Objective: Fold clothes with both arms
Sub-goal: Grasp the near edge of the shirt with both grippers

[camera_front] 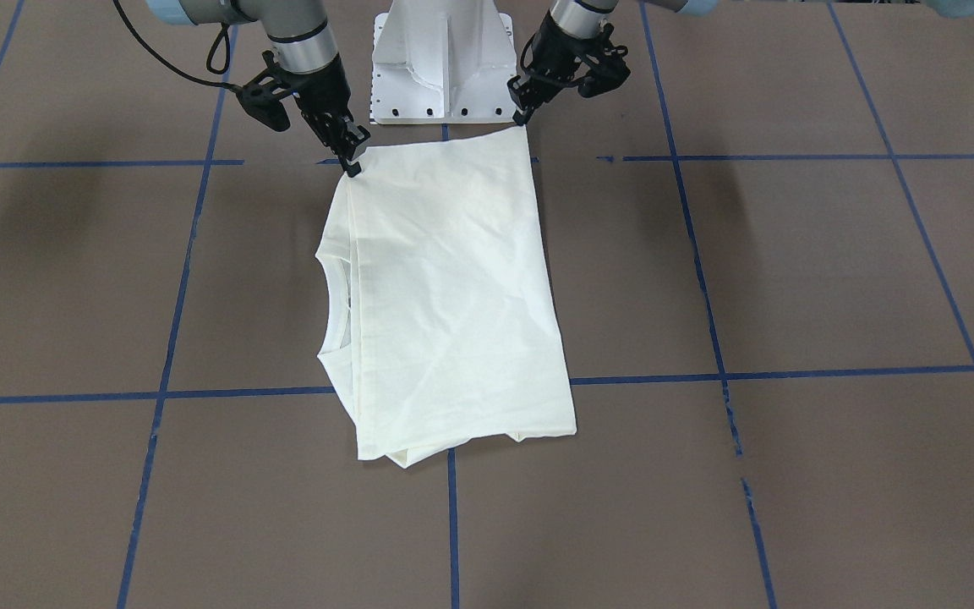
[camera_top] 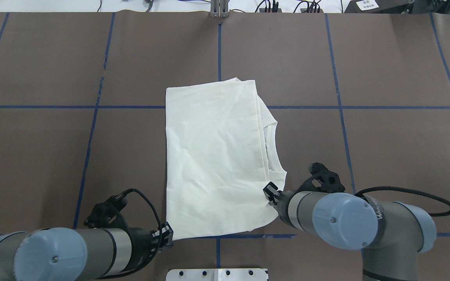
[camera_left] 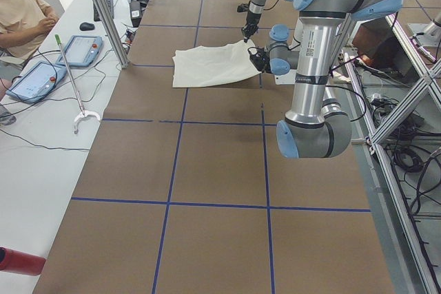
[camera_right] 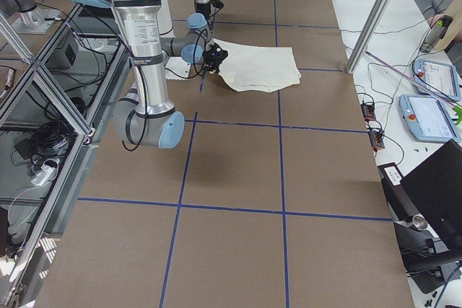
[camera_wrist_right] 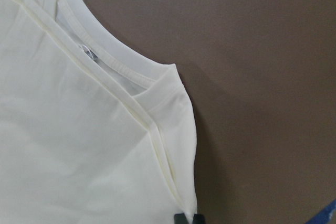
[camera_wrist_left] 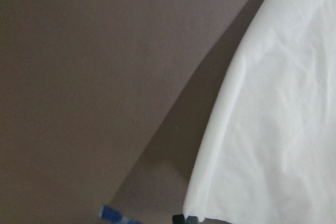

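Near edge: left claw (camera_top: 166, 233) pressed together on the near-left corner of the shirt (camera_top: 213, 156). Right claw (camera_top: 270, 194) likewise pinches the near-right corner, just below the shoulder. Both wrist views show cloth right at the fingertips; the left corner rides slightly off the counter (camera_top: 385, 148), with shadow beneath.

Middle: shirt lies mid-counter, plain side up, folded to a rectangle. Collar (camera_top: 274, 148) faces the robot's right.

Far edge (camera_top: 209, 85): flat, layers a little staggered at the far-right corner.

Judgement: the step is carrying the near edge over to the far edge. Raise both corners level and together, keep the span taut, travel straight out, and let go only once the edges match. The stacked layers by the collar may slip.
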